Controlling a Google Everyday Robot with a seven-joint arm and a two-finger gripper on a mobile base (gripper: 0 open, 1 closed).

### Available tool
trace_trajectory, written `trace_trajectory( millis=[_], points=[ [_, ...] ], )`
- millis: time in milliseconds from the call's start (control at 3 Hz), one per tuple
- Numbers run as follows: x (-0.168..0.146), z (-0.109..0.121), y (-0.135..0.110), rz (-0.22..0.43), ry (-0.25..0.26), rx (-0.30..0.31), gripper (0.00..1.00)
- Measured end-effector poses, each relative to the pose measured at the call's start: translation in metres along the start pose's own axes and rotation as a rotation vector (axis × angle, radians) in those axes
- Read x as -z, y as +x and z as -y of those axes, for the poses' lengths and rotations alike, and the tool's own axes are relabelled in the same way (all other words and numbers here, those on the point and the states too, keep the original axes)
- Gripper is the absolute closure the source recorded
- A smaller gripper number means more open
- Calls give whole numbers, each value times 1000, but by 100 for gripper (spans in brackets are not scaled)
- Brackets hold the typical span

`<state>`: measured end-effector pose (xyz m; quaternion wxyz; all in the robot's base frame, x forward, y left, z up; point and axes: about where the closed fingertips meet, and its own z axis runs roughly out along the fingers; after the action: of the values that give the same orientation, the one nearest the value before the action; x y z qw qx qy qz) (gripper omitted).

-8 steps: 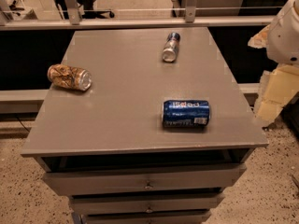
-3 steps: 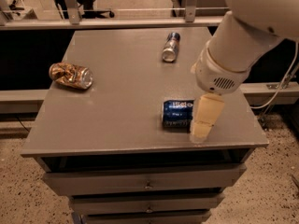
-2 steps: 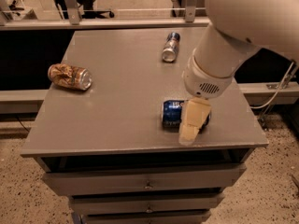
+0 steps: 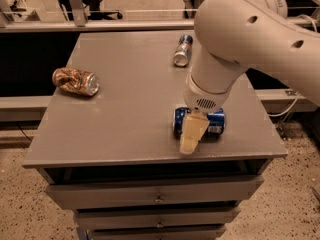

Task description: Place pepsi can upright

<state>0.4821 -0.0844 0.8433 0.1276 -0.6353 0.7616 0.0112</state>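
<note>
The pepsi can (image 4: pixel 216 123) is dark blue and lies on its side near the front right of the grey cabinet top (image 4: pixel 130 84). My gripper (image 4: pixel 192 136) hangs from the white arm directly over the middle of the can and hides that part of it. A cream-coloured finger (image 4: pixel 193 133) points down toward the front edge, in front of the can.
A dented tan-and-brown can (image 4: pixel 76 81) lies on its side at the left. A slimmer blue-and-silver can (image 4: pixel 183 50) lies at the back, just left of the arm. The cabinet has drawers (image 4: pixel 157 195) below its front edge. A railing runs behind it.
The arm has swung in from the right and come down over the pepsi can, moving leftward across it. The can has not moved.
</note>
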Motion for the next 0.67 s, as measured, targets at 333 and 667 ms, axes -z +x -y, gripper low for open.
trace_trajectory(
  millis=[333, 667],
  points=[
    [-9, 3, -3, -11, -1, -11, 42],
    [-8, 7, -7, -7, 0, -19, 65]
  ],
)
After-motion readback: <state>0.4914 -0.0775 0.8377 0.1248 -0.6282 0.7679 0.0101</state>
